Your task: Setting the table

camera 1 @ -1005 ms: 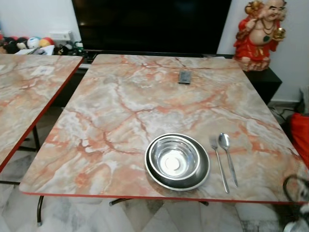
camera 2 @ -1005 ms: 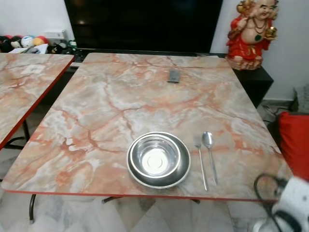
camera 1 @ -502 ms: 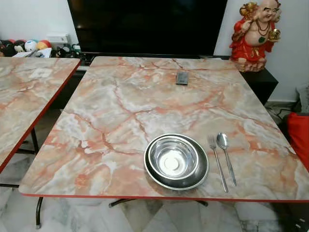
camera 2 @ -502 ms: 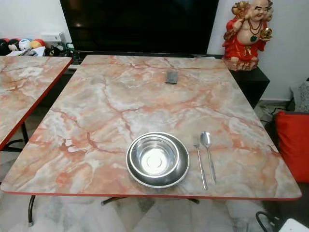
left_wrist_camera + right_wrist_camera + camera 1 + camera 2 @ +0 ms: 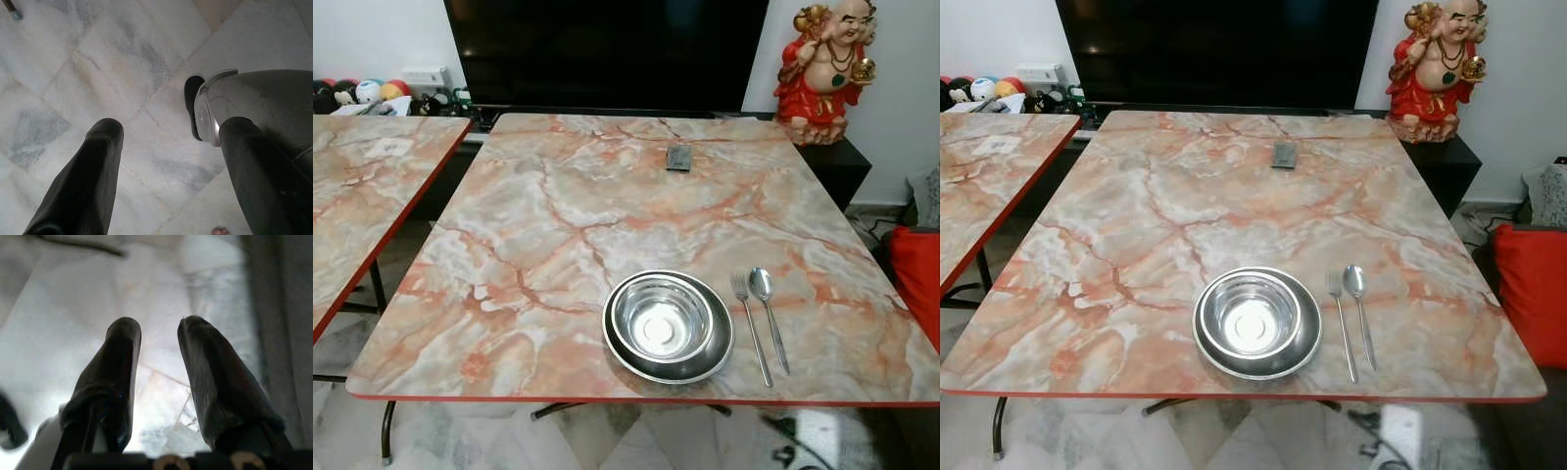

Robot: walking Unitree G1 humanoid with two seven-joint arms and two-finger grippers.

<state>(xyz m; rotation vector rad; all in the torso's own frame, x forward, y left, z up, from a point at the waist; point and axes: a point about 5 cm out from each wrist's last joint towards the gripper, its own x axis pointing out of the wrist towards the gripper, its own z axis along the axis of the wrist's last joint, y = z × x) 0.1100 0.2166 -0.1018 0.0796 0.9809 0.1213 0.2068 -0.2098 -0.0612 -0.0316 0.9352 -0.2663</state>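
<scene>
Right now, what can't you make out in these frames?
- Small dark object at the table's far end: too small to identify, head views.
- Plate under the bowl: the bowl hides its middle.
- Left gripper, right gripper: open over floor; the wrist views give no height.

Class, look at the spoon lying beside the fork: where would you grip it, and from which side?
Grip the spoon at mid-handle, coming straight down. It lies flat, and the fork sits close on its bowl side, so the fingers likely fit best across the handle.

Head eyes overlook the table [image 5: 558, 225]; wrist cameras face the floor [image 5: 73, 73].
</scene>
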